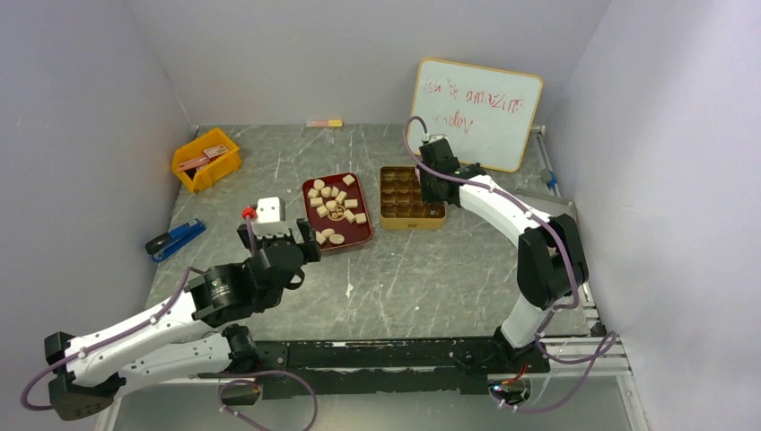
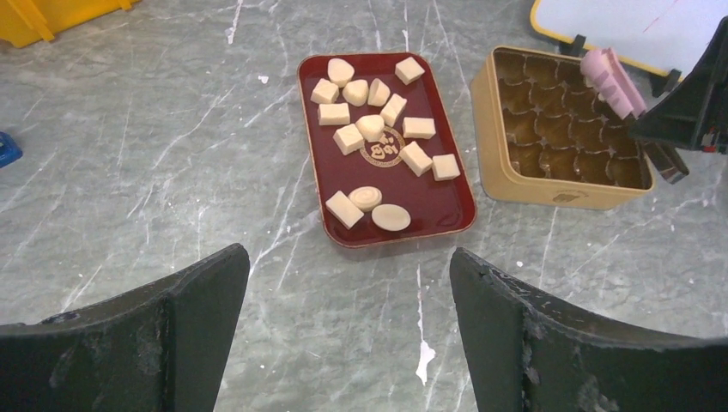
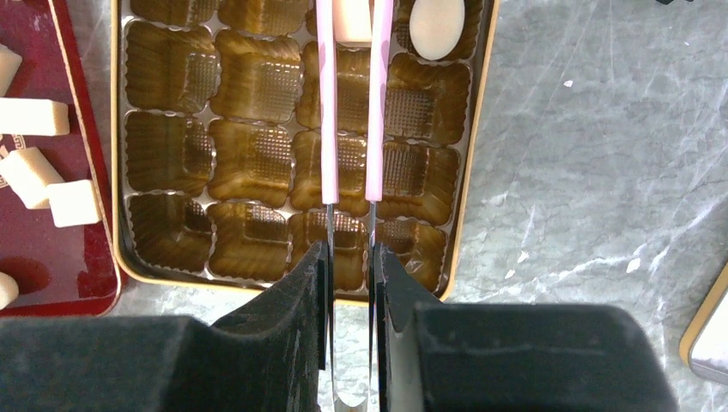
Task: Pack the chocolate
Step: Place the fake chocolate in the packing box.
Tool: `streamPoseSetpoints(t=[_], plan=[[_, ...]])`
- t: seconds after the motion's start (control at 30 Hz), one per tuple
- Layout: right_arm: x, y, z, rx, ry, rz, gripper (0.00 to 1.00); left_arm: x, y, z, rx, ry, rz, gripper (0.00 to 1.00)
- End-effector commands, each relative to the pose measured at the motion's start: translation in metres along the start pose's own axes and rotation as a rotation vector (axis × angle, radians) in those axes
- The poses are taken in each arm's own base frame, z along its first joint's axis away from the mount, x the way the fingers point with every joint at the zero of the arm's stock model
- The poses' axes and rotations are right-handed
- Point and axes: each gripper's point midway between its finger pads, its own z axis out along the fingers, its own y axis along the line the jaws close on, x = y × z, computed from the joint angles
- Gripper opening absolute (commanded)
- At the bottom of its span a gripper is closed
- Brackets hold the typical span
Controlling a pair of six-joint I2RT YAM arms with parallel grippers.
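Right gripper [image 3: 350, 257] was clamped on the pink tongs [image 3: 375, 103], their tips pinching one chocolate piece [image 3: 352, 19] over a far-row cell of the gold tin [image 3: 477, 154]. An oval piece [image 3: 438, 26] lay in the next cell. The other chocolates [image 2: 418, 127] sat on the red tray [image 2: 446, 225]. Left gripper [image 2: 346, 257] gaped wide, empty, short of the tray. Risk, as I judged it: an off-centre release could leave the piece on a cell ridge, or the springy tongs could flick it out.

Fifteen chocolate pieces [image 2: 419, 128] are counted on one dark red tray [image 2: 433, 204]; two more are seen at one gold tin [image 2: 549, 190]. One pair of pink-tipped tweezers [image 3: 375, 103] is counted, and two grippers, the left gripper [image 2: 348, 266] and the right gripper [image 3: 350, 257]. On the bench [image 1: 431, 278], one yellow bin [image 1: 202, 178], one whiteboard [image 1: 480, 112], one blue stapler [image 1: 175, 239] and one white box [image 1: 269, 210] are counted.
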Motion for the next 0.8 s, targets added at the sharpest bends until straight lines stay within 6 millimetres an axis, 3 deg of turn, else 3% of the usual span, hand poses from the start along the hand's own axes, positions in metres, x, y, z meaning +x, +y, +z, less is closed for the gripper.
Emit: streamPoseSetpoints(t=[0.0,0.77], plan=[[-0.02,0.005,0.005,-0.033,-0.06,0.009,0.0,-0.014,-0.002,-0.004,-0.008,-0.024,-0.033,0.91],[-0.016,0.003,0.014,-0.028,-0.053,-0.004,0.0,-0.008,-0.004,-0.001,0.001,-0.016,-0.012,0.91]])
